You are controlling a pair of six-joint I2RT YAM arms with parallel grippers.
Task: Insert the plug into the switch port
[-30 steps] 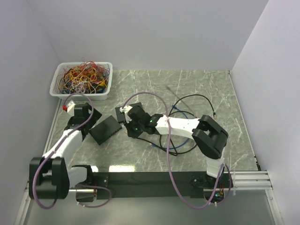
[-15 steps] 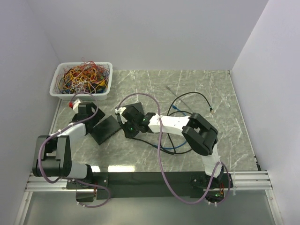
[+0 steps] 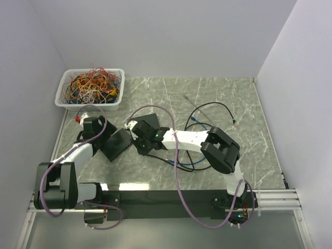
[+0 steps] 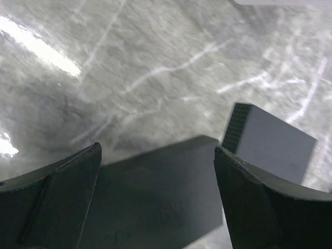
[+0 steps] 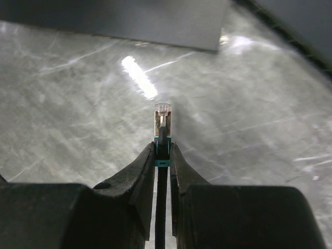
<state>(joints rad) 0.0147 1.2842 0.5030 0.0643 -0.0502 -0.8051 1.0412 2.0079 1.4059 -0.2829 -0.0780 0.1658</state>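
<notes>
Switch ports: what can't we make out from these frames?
- Top external: ports too small to see on the switch.
- Right wrist: top edge cuts the switch off; no ports show beyond the plug in the right pincer.
- Left wrist: blurred; only a plain switch face between the open left pincer.
- Top external: plug too small to pick out at the right pincer.

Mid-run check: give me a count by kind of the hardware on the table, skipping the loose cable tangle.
Robot arms: 2, ending in the left claw and the right claw
Dark boxes: 2, the near box and the far box
White bin of wires: 1
Held plug, pinched in the right claw: 1
Total: 6
</notes>
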